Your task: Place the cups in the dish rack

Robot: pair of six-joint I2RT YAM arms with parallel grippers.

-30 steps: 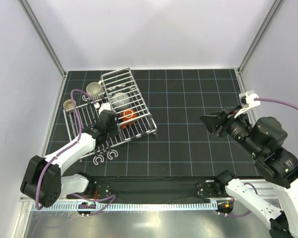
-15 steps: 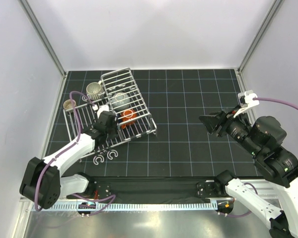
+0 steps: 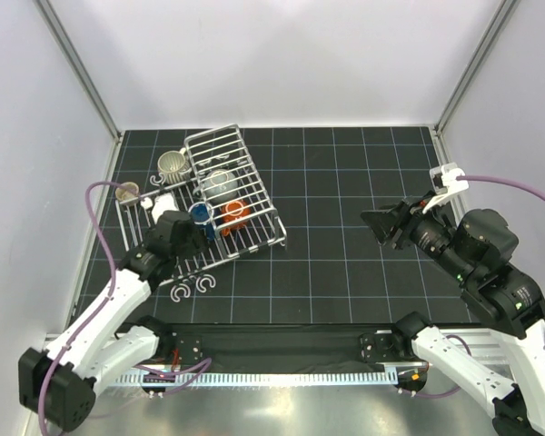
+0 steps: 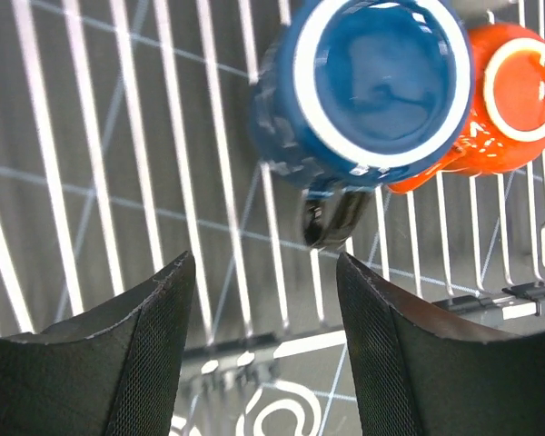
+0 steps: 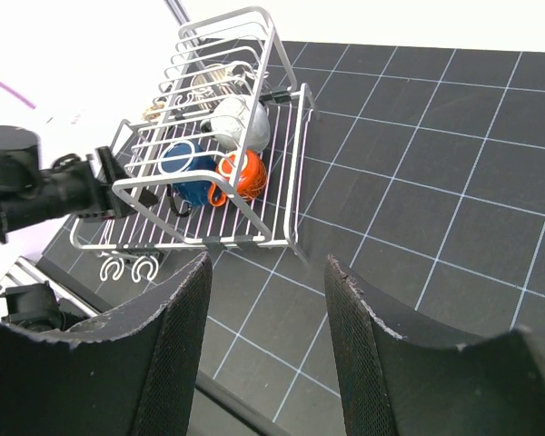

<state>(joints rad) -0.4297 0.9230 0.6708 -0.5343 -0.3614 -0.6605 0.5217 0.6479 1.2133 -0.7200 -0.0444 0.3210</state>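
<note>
The dish rack sits at the left of the mat. In its basket a dark blue cup stands mouth down, touching an orange-red cup; a speckled grey cup lies behind them. A cream cup and a tan cup stand at the rack's far-left side. My left gripper hovers open over the slatted tray, just short of the blue cup, whose dark handle points at the jaws. My right gripper hangs open over the mat at the right, holding nothing.
Small white C-shaped hooks lie on the mat in front of the rack. The tray wires run under my left fingers. White walls and metal posts close the mat at the back and sides.
My left gripper has opened, let go of the blue cup in the basket and drawn back toward the near left. The right arm has barely moved.
</note>
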